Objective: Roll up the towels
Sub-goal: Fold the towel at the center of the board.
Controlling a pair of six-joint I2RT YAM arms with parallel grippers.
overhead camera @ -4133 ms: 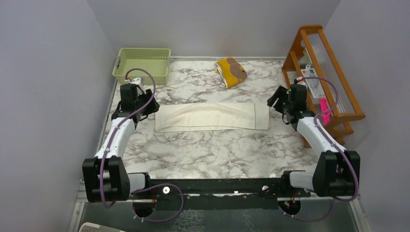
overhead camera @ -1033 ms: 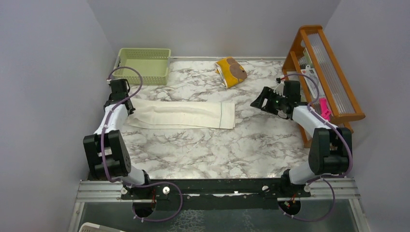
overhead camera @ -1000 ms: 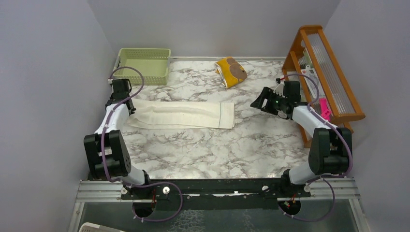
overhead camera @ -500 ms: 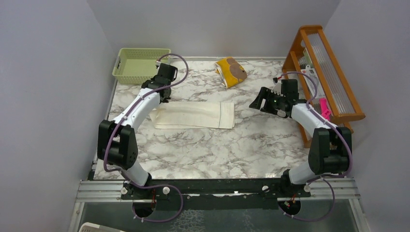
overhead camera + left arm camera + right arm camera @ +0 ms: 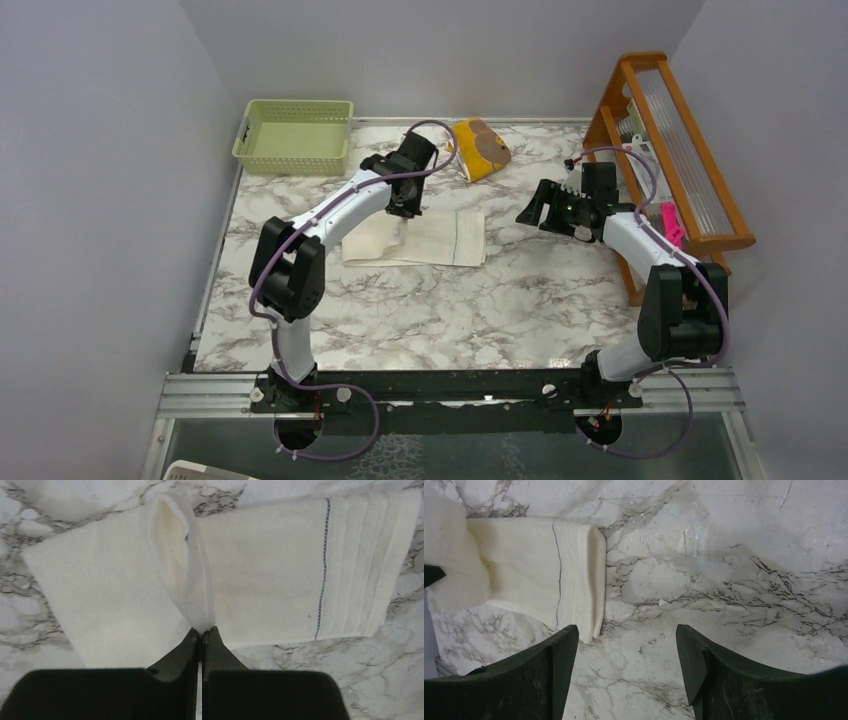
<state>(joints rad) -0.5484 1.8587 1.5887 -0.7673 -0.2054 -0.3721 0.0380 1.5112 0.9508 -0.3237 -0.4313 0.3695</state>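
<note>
Looks like a robotics lab test cell to me: plain grey walls (image 5: 100,150) box in a marble-print table (image 5: 450,310), the left arm (image 5: 345,205) and right arm (image 5: 635,240) are bolted to a black rail (image 5: 450,390) at 6 o'clock, with a green basket (image 5: 293,150) at 11 and a wooden rack (image 5: 642,58) at 2.

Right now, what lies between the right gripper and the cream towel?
Only bare marble separates the right gripper from the cream towel in the top view.

The left gripper (image 5: 404,207) hangs over the left part of the cream towel (image 5: 445,238) on the marble table (image 5: 450,310), the yellow towel (image 5: 478,148) behind it.
</note>
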